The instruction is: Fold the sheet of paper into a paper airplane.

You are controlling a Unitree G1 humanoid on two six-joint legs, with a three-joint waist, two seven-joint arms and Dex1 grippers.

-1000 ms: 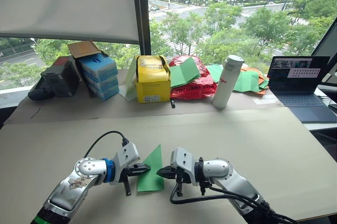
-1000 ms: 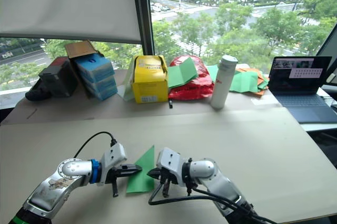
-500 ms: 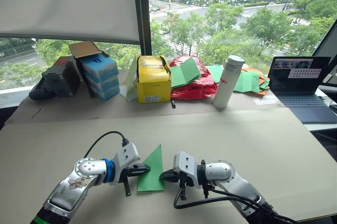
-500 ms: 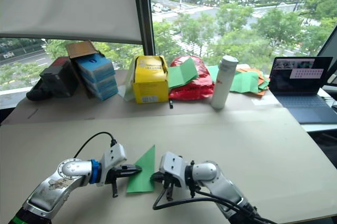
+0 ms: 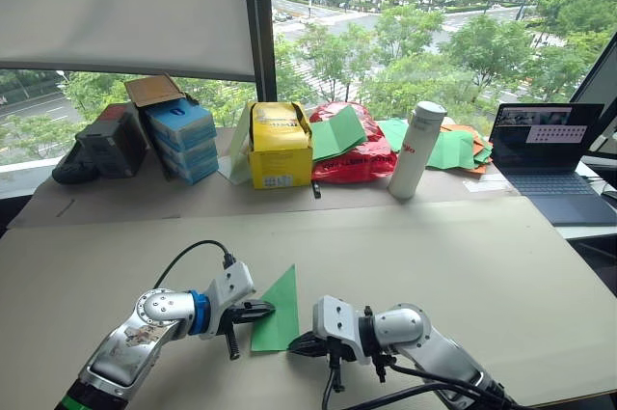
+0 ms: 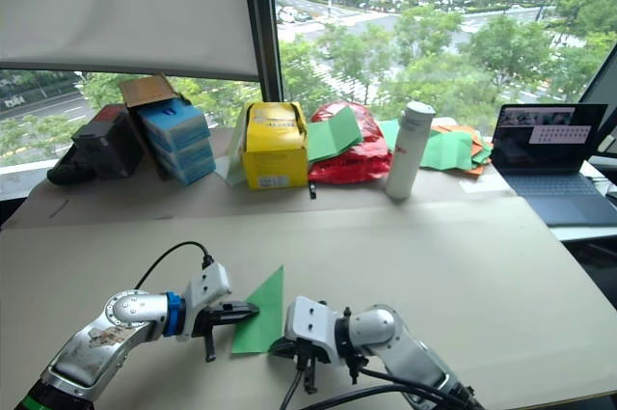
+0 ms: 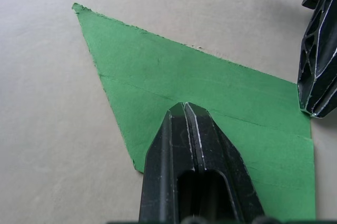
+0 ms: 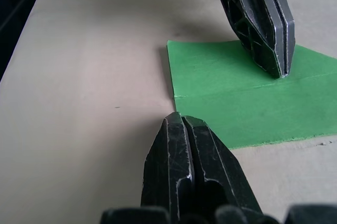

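Note:
The sheet of paper (image 5: 281, 306) is bright green and lies flat on the table as a narrow pointed triangle with crease lines, its point away from me. My left gripper (image 5: 269, 310) is shut, and its tip rests on the paper's left part (image 7: 158, 76). My right gripper (image 5: 293, 346) is also shut, low over the table. Its tip (image 8: 180, 119) sits at the paper's near right corner, on the edge where a crease ends. The two tips are about one gripper-width apart.
Along the back of the table (image 5: 501, 265) stand blue boxes (image 5: 181, 138), a yellow box (image 5: 280, 145), a red plastic bag (image 5: 352, 164), a white bottle (image 5: 416, 150), a heap of green and orange sheets (image 5: 453, 148) and an open laptop (image 5: 549, 154).
My right gripper has slid toward me along the paper's right side, from its middle to the near corner. The left gripper and the paper have stayed put.

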